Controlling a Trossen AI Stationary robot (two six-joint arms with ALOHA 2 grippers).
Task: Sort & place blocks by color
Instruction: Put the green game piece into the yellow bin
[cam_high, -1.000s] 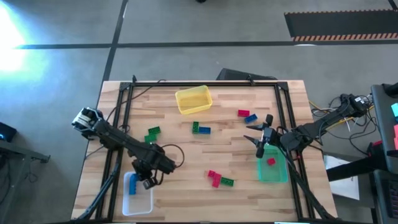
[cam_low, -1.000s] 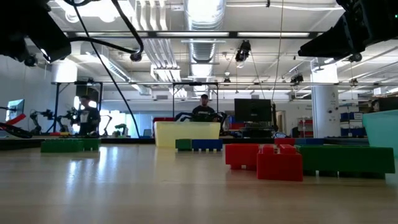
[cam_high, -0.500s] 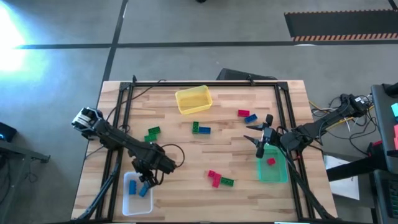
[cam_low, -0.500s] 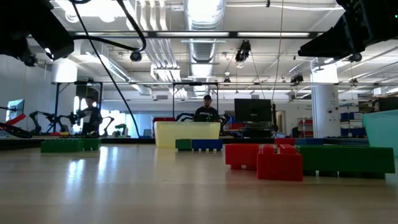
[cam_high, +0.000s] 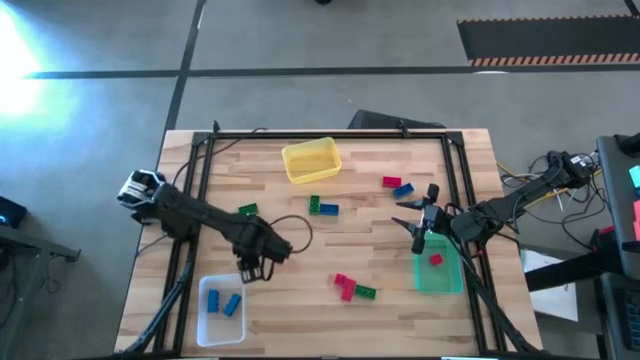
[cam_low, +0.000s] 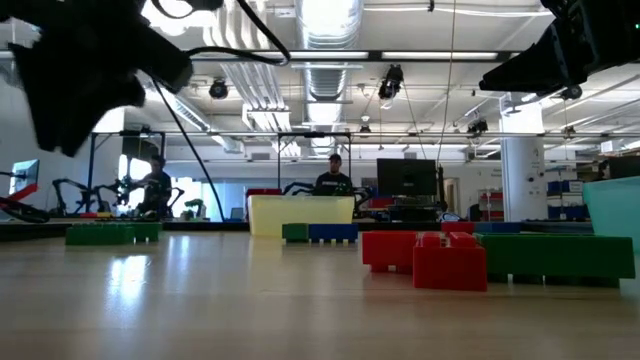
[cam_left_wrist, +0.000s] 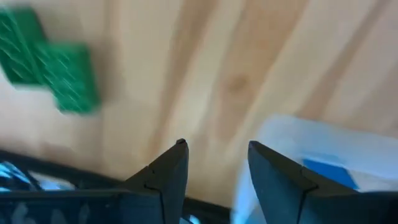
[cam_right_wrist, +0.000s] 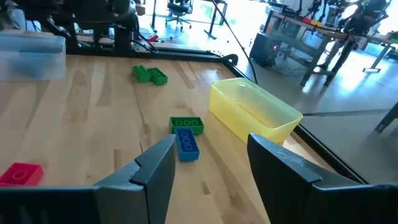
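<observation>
- Pincer on my left arm (cam_high: 250, 272) hangs over the near-left part of the worktop (cam_high: 380, 225), just beyond the far rim of the clear bin (cam_high: 207, 325); its fingers stand apart with nothing between them.
- Two blue blocks (cam_high: 222, 302) lie inside that clear bin, so I judge the blue drop done and the step in hand to be going for another block.
- My right pincer (cam_high: 422, 225) waits at the right edge, over the far rim of the translucent green bin (cam_high: 437, 277), fingers parted and empty. One red block (cam_high: 436, 260) lies in that bin.
- Loose blocks are left to sort: a green pair (cam_high: 246, 212) just far of my left arm, a green-and-blue pair (cam_high: 322, 208) near the middle, a red and a blue block (cam_high: 397, 185) at far right, and two red blocks with a green one (cam_high: 350, 287) near the middle front.
- The yellow bin (cam_high: 311, 160) at the far side looks empty from above.
- The closest target for my left pincer is the green pair (cam_left_wrist: 53, 68). To do it well, I would centre over one brick only, turn the wrist so the fingers (cam_left_wrist: 165, 168) close across its short sides, and come straight down.
- The two green bricks touch, so a skewed descent could nudge the neighbour or pinch both.
</observation>
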